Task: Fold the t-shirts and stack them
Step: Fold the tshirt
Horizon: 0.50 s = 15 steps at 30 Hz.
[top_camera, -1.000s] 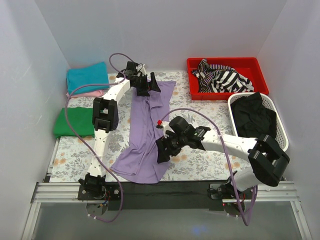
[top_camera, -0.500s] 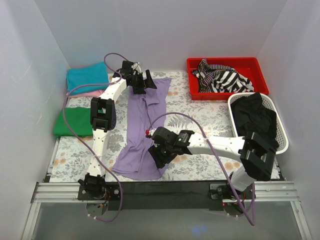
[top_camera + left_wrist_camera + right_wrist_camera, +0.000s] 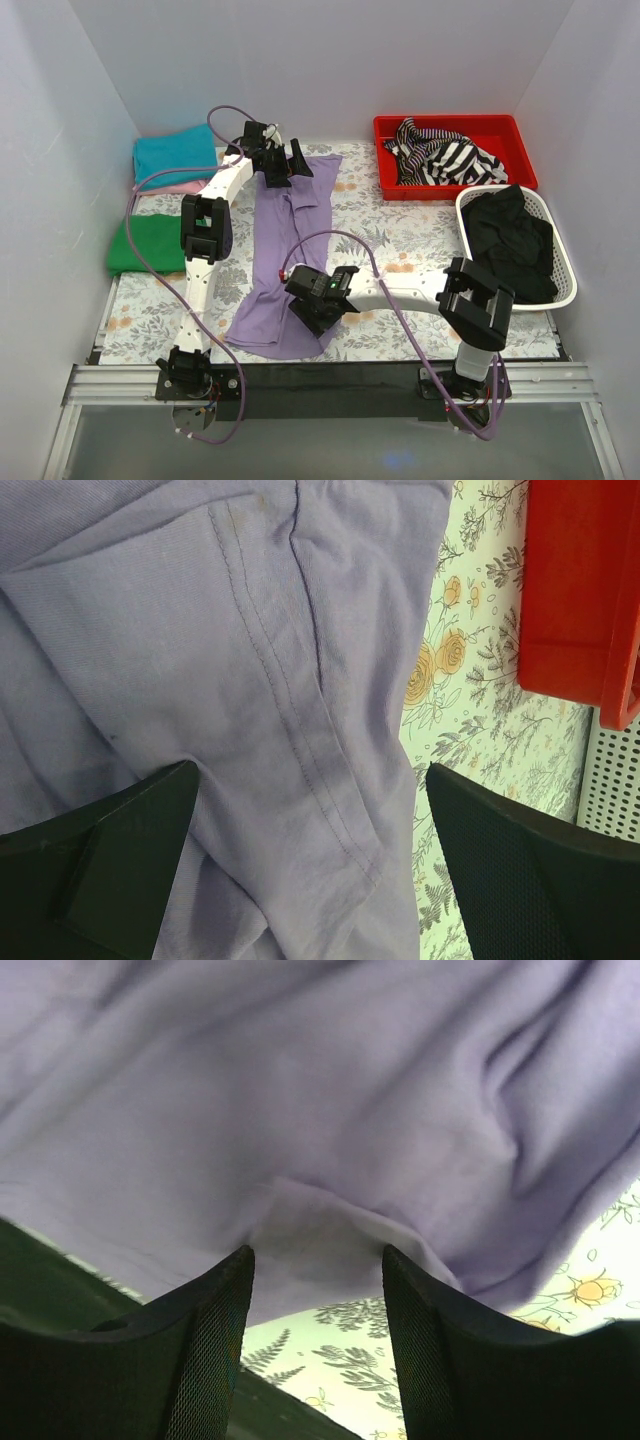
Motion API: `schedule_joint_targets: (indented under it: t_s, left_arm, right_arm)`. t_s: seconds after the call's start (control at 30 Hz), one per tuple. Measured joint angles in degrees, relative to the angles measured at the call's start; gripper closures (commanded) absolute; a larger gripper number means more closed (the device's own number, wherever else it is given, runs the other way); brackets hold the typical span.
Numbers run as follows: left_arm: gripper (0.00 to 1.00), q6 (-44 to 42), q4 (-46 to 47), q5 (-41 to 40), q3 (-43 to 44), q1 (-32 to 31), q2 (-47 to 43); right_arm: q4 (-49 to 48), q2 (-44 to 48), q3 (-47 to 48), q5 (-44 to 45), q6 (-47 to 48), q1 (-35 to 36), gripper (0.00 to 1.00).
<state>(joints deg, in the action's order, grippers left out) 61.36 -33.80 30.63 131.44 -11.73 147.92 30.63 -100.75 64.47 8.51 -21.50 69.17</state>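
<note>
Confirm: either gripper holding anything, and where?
Left gripper is open over the far end of the lavender t-shirt, gripping nothing. Right gripper straddles its near-right edge; a grip cannot be told.

Left arm (image 3: 205, 235) stretches long toward the far side, the left gripper (image 3: 287, 162) turned to the right, fingers (image 3: 110, 865) spread wide. Right arm (image 3: 400, 293) lies low and reaches across to the left; the right gripper (image 3: 312, 316) angles down, jaws parted.

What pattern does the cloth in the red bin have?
The cloth in the red bin has black-and-white stripes, clearest in the top external view.
</note>
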Motion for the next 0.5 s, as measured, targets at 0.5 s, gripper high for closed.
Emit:
schedule_joint_targets:
  t_s: [0.5]
  left_arm:
    - [0.02, 0.2, 0.0, 0.0, 0.0, 0.1, 0.0]
  right_arm:
    - [1.6, -1.2, 4.8, 2.6, 1.2, 2.7, 0.4]
